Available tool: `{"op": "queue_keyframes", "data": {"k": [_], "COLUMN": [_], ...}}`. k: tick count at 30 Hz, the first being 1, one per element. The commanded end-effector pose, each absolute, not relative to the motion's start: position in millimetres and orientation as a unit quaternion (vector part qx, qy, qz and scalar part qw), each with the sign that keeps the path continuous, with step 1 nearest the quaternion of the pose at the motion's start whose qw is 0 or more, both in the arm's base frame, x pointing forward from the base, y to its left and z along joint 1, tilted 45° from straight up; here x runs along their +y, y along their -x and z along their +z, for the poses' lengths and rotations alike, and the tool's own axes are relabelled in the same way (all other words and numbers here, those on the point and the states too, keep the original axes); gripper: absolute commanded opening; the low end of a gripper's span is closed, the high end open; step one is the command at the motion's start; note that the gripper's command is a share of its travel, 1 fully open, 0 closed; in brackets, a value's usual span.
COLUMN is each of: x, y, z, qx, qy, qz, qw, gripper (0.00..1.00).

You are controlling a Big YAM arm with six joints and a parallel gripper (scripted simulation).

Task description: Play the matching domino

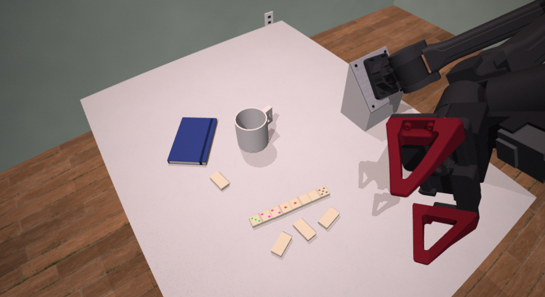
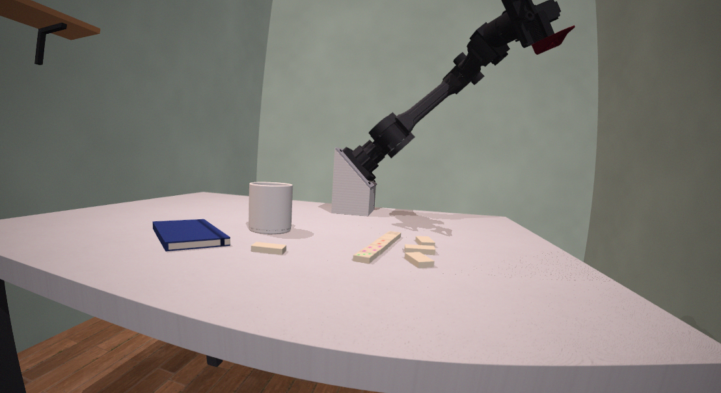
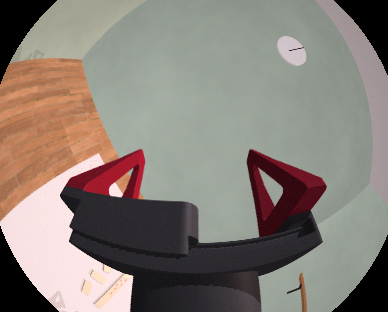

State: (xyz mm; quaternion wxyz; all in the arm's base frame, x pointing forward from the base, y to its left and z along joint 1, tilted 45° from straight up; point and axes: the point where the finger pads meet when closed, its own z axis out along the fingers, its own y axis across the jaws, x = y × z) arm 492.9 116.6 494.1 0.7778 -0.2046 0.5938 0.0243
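The line of face-up dominoes (image 1: pixel 289 206) (image 2: pixel 377 246) (image 3: pixel 112 291) lies straight and flat, with three green pips at its left end and five dark pips at its right end in the top view. Three face-down dominoes lie on its near side: one at the left (image 1: pixel 281 244) (image 2: pixel 419 259), one in the middle (image 1: pixel 304 229) (image 2: pixel 420 249) and one at the right (image 1: pixel 328 217) (image 2: pixel 425 240). Another face-down domino (image 1: pixel 219 180) (image 2: pixel 268 248) lies apart, near the notebook. Their hidden faces cannot be read. My gripper (image 1: pixel 413 228) (image 3: pixel 195 155) is open and empty, high above the table.
A grey mug (image 1: pixel 252 133) (image 2: pixel 270 207) stands behind the line, handle toward the arm base (image 1: pixel 368 93) (image 2: pixel 351 189). A blue notebook (image 1: pixel 190 140) (image 2: pixel 187 233) lies left of the mug. The table (image 1: pixel 152 89) (image 2: pixel 302 299) has its edges in view.
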Motion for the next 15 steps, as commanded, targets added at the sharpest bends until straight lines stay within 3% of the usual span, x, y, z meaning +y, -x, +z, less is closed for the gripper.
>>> {"op": "queue_keyframes", "data": {"k": [1,15], "x": [93,90], "y": [-500,-502], "z": [525,515], "qx": [0.600,0.609], "qy": [0.165,0.162], "qz": [0.026,0.024], "qw": [0.783,0.776], "gripper": [1.00,1.00]}}
